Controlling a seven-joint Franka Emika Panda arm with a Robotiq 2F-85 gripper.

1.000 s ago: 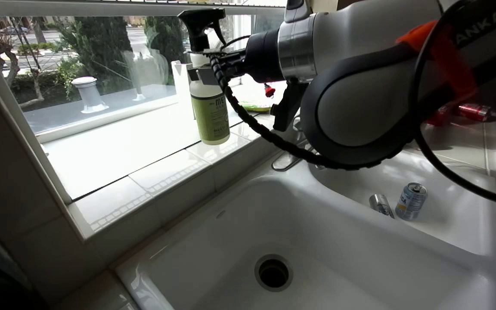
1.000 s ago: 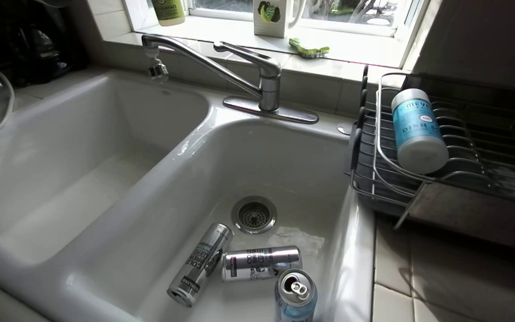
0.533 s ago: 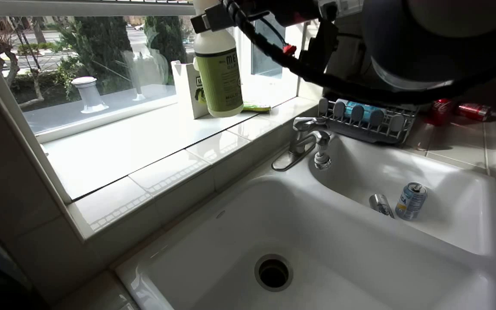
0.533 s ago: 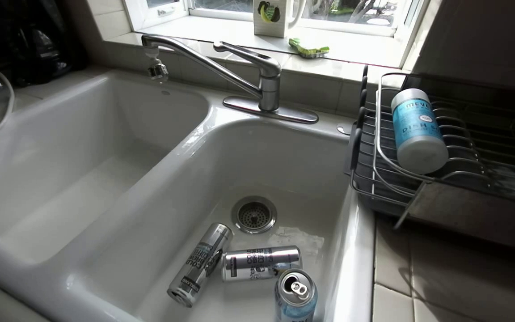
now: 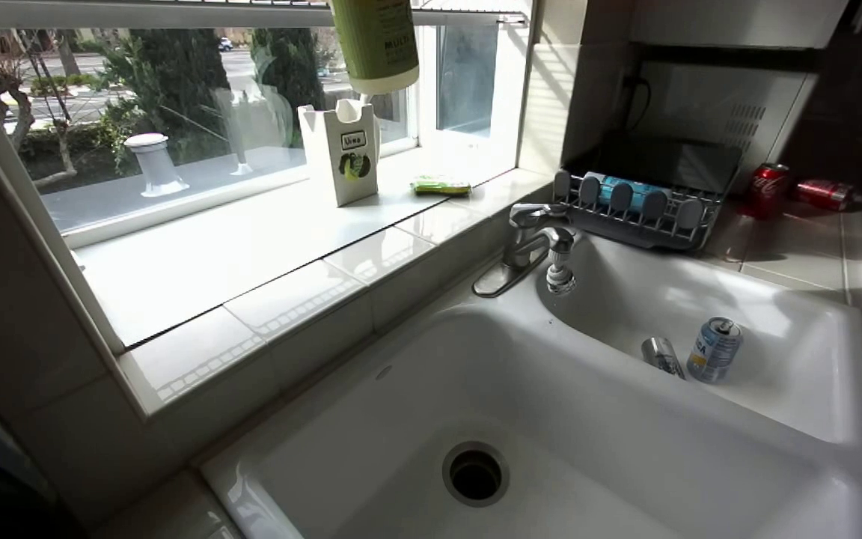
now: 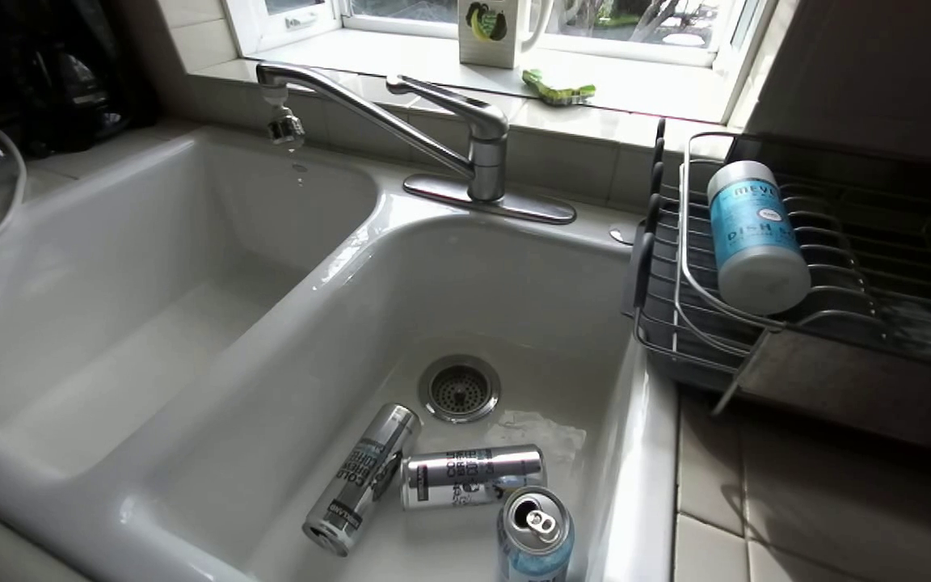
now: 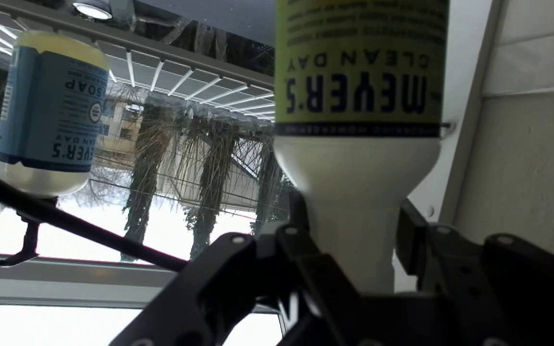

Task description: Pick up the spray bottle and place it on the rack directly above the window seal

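In an exterior view, only the lower part of the spray bottle [image 5: 377, 49] is caught, hanging higher than the window seal [image 5: 229, 247] and well apart from it; the rest is chopped off by the top edge, so the hold on it can't be judged there. A white pitcher [image 5: 352, 187] is seen on the window seal, and the green item [image 5: 440, 186] near it can't really be identified.

In an exterior view, the pitcher's top is cropped, and of the cans [image 6: 363, 479] in the sink [image 6: 255, 339], the light-blue can [image 6: 537, 541] is cut off by the bottom edge. The dish rack [image 6: 845, 364], with a blue soap bottle [image 6: 759, 234] laid on it, is mostly lost in shadow toward the right, and a dark object [image 6: 69, 89] at the upper left is pretty much unreadable.

In the wrist view, everything is shown upside down. The spray bottle's neck is clamped by the gripper [image 7: 355, 223], its fingers [image 7: 412, 240] spaced about as wide as the neck. The spray head is hidden behind the gripper, and the base is cropped. The rack [image 7: 181, 82] is seen behind, but how close the spray bottle is to it can't be told. A blue-labelled bottle [image 7: 56, 115] is partly covered by a dark cable [image 7: 75, 222].
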